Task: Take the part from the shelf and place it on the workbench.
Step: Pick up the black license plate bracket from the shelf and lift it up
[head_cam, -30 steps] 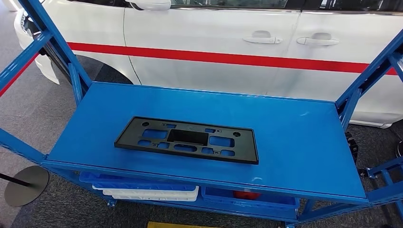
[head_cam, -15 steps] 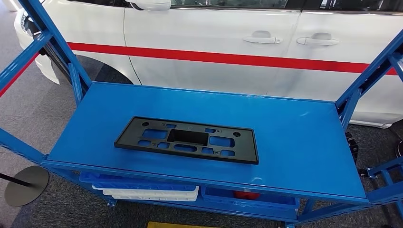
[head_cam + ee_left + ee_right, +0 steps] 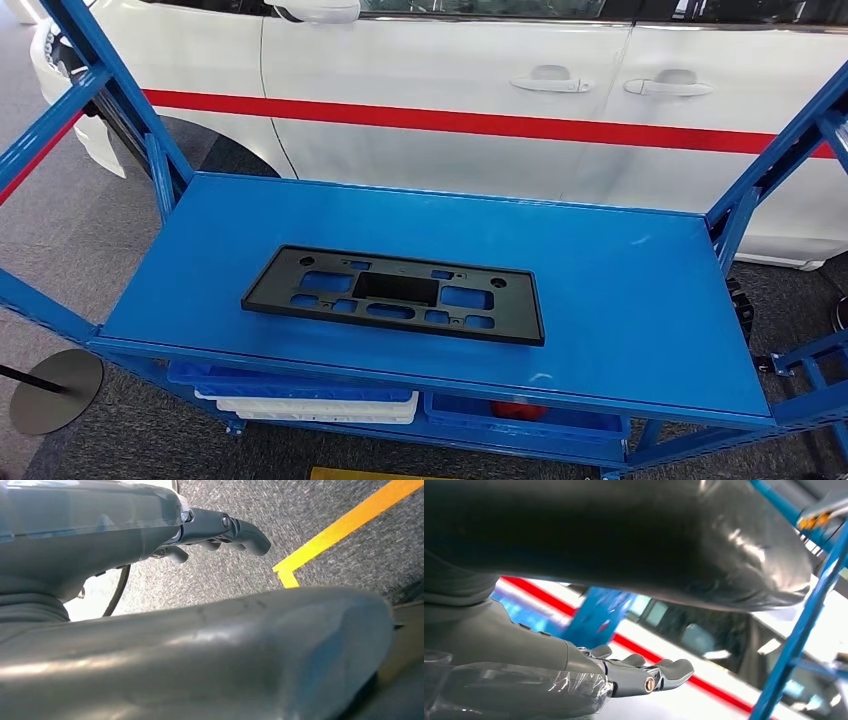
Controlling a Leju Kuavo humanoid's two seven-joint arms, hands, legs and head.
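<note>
1. Left hand (image 3: 210,535) hangs over grey carpet, fingers loosely apart, holding nothing.
2. Right hand (image 3: 624,672) likewise apart, holding nothing.
3. Black perforated plate part (image 3: 393,293) lies flat on blue shelf (image 3: 620,300), left of middle.
4. White red-striped car (image 3: 480,90) behind.

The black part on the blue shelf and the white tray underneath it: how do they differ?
The black part is a flat, dark frame pierced with cut-outs; the white tray is pale, and only its edge shows. The black part lies in the open on the top board of the blue shelf; the white tray sits on the lower level, mostly hidden by that board. Both are long and rest untouched.
</note>
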